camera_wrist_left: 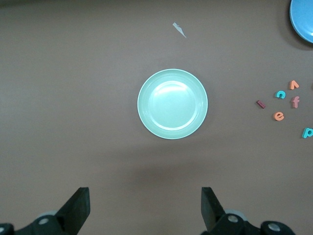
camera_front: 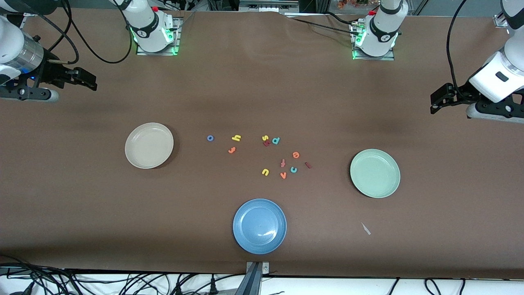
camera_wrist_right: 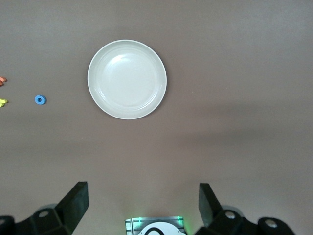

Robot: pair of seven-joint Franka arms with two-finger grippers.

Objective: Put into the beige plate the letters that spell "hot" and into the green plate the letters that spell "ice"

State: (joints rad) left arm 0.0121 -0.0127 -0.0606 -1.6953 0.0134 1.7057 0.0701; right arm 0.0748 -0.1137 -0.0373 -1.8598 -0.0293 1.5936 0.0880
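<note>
The beige plate (camera_front: 149, 145) (camera_wrist_right: 127, 79) lies toward the right arm's end, the green plate (camera_front: 375, 173) (camera_wrist_left: 172, 104) toward the left arm's end. Between them lie the blue "o" (camera_front: 210, 138) (camera_wrist_right: 40, 100), yellow "h" (camera_front: 236, 138), orange "t" (camera_front: 232, 150), orange "e" (camera_front: 296, 155) (camera_wrist_left: 279, 116), teal "c" (camera_front: 293, 169) (camera_wrist_left: 280, 94) and dark red "i" (camera_front: 308, 165) (camera_wrist_left: 261, 104). My right gripper (camera_front: 91, 80) (camera_wrist_right: 143, 200) hangs open and empty at its table end. My left gripper (camera_front: 437, 102) (camera_wrist_left: 144, 203) hangs open and empty at the other end.
A blue plate (camera_front: 259, 226) sits nearest the front camera. Other letters are mixed in: a yellow "s" (camera_front: 265, 138), teal "d" (camera_front: 276, 140), pinkish "f" (camera_front: 282, 163), yellow "u" (camera_front: 265, 172) and orange "v" (camera_front: 283, 175). A white scrap (camera_front: 365, 228) lies near the green plate.
</note>
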